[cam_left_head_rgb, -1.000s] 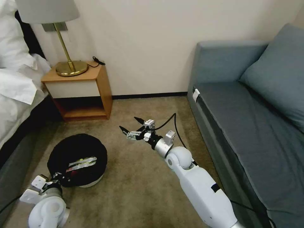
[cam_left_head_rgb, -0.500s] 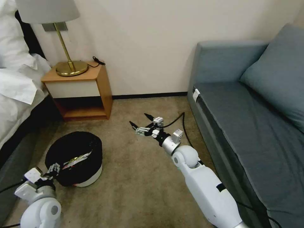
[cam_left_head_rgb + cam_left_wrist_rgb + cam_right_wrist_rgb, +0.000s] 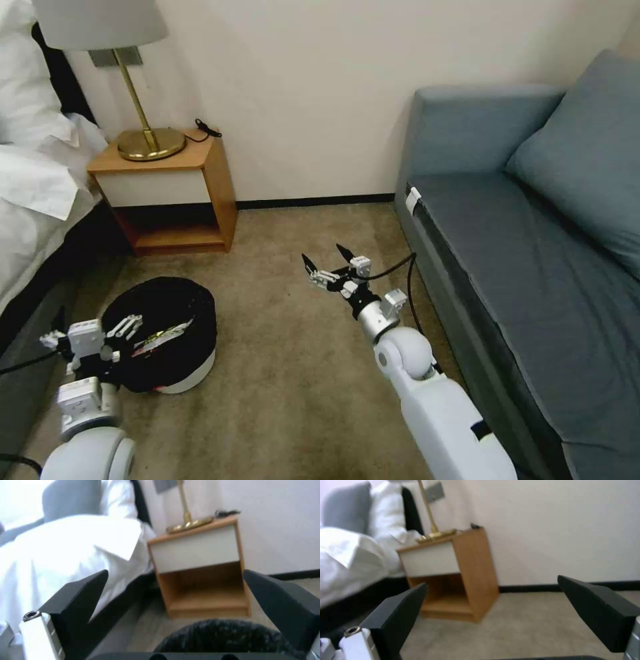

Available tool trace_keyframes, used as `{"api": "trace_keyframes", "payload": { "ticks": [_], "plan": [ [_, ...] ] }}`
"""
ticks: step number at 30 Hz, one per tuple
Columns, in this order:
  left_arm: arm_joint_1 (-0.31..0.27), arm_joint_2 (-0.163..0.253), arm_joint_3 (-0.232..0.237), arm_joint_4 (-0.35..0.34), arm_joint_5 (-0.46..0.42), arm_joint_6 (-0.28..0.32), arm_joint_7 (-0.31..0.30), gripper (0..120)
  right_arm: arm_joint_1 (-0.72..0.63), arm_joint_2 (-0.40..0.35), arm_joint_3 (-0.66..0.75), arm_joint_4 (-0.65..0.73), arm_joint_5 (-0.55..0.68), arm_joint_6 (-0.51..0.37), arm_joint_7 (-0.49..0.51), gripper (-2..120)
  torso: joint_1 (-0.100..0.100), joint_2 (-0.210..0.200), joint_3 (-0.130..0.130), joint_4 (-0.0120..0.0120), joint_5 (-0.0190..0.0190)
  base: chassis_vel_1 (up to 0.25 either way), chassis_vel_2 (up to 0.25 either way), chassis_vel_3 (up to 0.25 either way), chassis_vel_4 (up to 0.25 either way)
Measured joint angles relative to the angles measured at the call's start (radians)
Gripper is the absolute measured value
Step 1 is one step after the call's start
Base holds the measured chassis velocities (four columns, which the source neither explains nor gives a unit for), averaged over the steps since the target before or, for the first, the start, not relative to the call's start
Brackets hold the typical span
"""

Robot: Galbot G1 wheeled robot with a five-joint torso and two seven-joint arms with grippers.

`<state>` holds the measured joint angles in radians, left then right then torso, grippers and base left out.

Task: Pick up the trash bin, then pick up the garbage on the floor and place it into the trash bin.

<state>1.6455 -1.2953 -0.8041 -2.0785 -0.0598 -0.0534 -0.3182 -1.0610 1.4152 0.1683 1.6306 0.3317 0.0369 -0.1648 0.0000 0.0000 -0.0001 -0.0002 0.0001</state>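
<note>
Left claw (image 3: 90, 330): fingers apart, hovering at the near rim of the trash bin (image 3: 175, 373), clamped on nothing; my wrist view puts the black liner just below and between my fingertips, which point level over the bin towards the nightstand.
Right claw (image 3: 328, 267): fingers spread, empty, raised over bare carpet (image 3: 293, 373) well apart from the bin.
Trash bin: upright on the carpet, between the bed (image 3: 33, 193) and my right arm; a wrapper (image 3: 160, 333) lies inside.
Garbage on floor: none visible to me.
Surroundings: nightstand (image 3: 170, 193) with lamp (image 3: 133, 87) beyond the bin; sofa (image 3: 533, 233) on the right.
Obstacles: bed frame close beside my left arm leaves little room.
</note>
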Motion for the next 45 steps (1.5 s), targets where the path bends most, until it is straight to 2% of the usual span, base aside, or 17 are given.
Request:
{"api": "trace_keyframes", "payload": {
  "ticks": [2, 5, 9, 45],
  "plan": [
    [0.004, 0.002, 0.001, 0.003, 0.006, -0.011, 0.003, 100, -0.009, -0.003, 0.002, 0.002, -0.010, 0.002, 0.006, 100, 0.000, 0.000, 0.000, 0.0001, 0.0000, 0.000, 0.000, 0.000, 0.000],
    [0.022, 0.008, 0.002, 0.023, 0.020, -0.071, 0.026, 100, -0.044, -0.006, 0.014, 0.011, -0.042, 0.017, 0.019, 100, 0.000, 0.000, 0.000, 0.0001, -0.0001, 0.000, 0.000, 0.000, 0.000],
    [0.032, 0.005, 0.005, 0.030, 0.023, -0.102, 0.043, 100, -0.057, 0.005, 0.020, 0.014, -0.057, 0.029, 0.025, 100, 0.000, 0.000, 0.000, 0.0002, -0.0001, 0.000, 0.000, 0.000, 0.000],
    [0.034, 0.003, 0.005, 0.030, 0.010, -0.096, 0.041, 100, -0.056, 0.007, 0.020, 0.012, -0.061, 0.031, 0.026, 100, 0.000, 0.000, 0.000, 0.0002, -0.0001, 0.000, 0.000, 0.000, 0.000]
  ]
}}
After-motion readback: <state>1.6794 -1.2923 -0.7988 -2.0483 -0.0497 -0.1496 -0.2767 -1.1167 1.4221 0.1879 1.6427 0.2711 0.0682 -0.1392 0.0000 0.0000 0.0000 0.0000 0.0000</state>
